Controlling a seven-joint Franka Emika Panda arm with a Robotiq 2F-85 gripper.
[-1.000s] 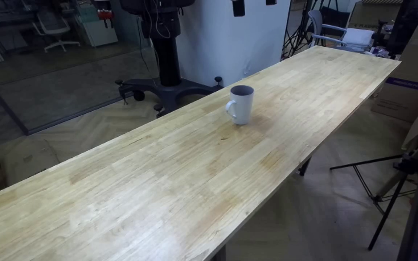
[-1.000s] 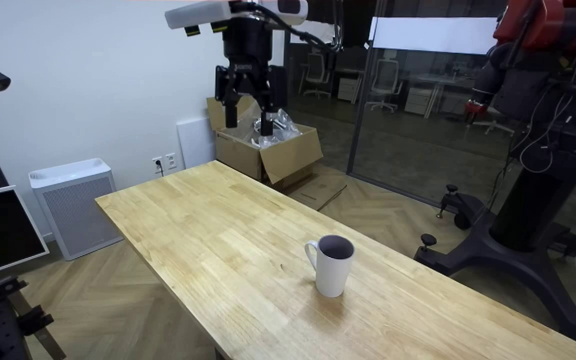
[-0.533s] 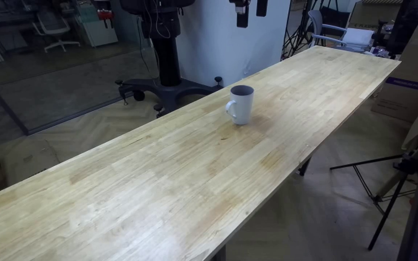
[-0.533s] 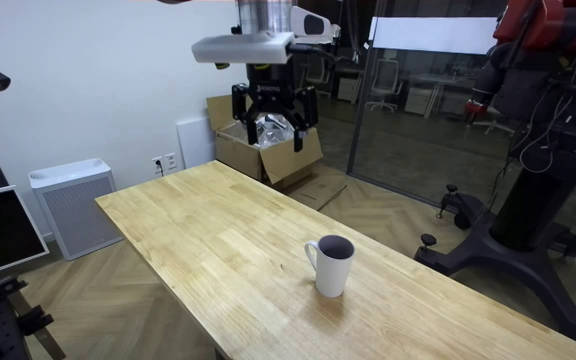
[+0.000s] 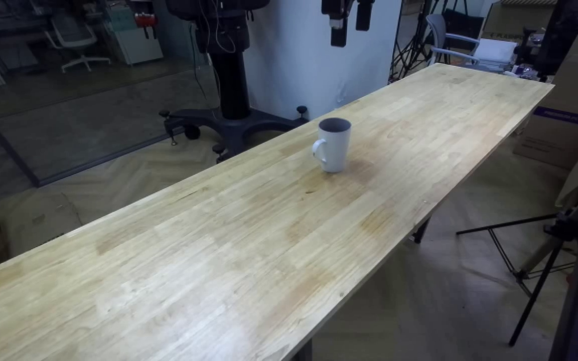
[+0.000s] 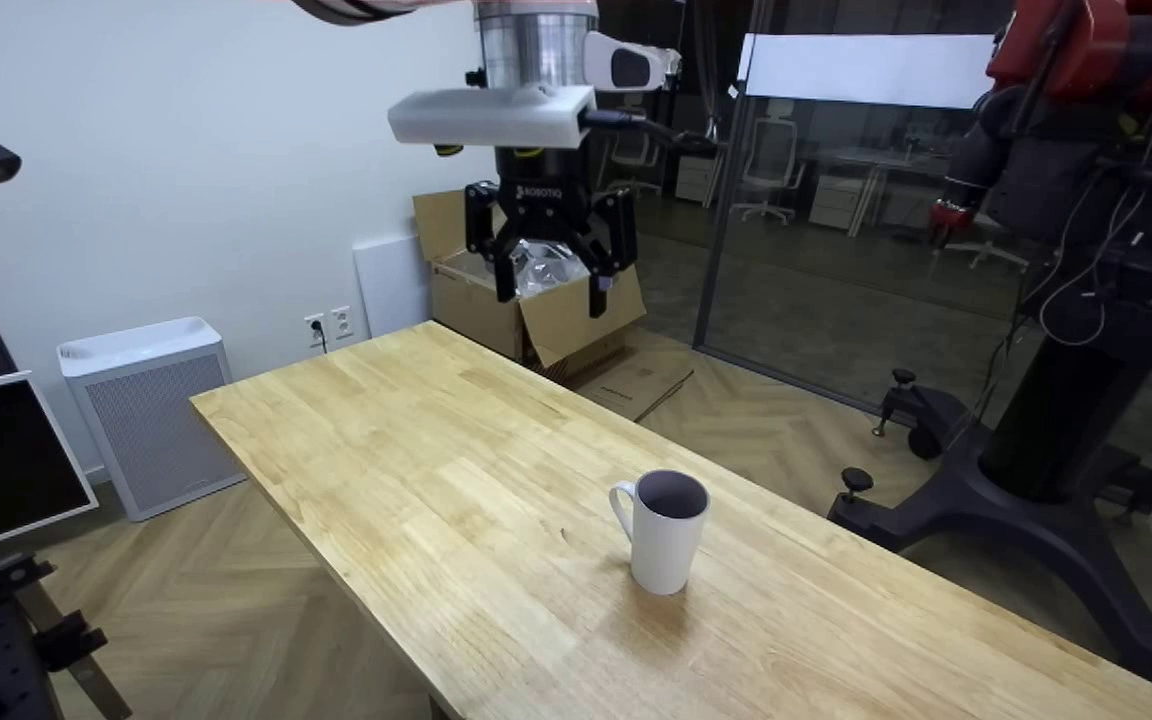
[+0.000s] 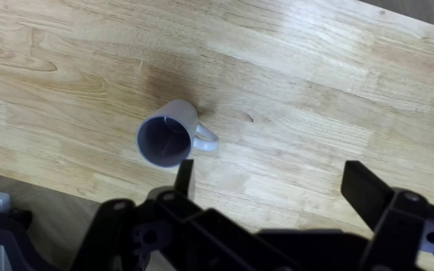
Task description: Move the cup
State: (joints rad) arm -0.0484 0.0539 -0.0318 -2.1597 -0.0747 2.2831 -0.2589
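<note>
In an exterior view, a white cup (image 5: pixel 334 145) stands upright on a long pale wooden table (image 5: pixel 249 240); at the top edge the black gripper (image 5: pixel 350 36) shows more of itself than a second ago, when only its ends poked into view, so it has come lower. In an exterior view, the gripper (image 6: pixel 551 304) hangs pointing down above the table, a cardboard carton (image 6: pixel 561 325) behind it; it has dropped and shifted rightward in the picture, closer to the cup, most of that travel done half a second ago and only a slight dip since. The cup has stayed put, untouched, in both exterior views. In the wrist view, looking down, the two fingers (image 7: pixel 367 190) are spread wide with nothing held between them; the cup, dark inside, stands left of that gap in the picture, its handle (image 7: pixel 206 144) toward it. This reads as the approach, with the grasp not yet begun; the next move probably calls for further lowering and a sideways correction, since coming straight down, one finger might strike the cup.
</note>
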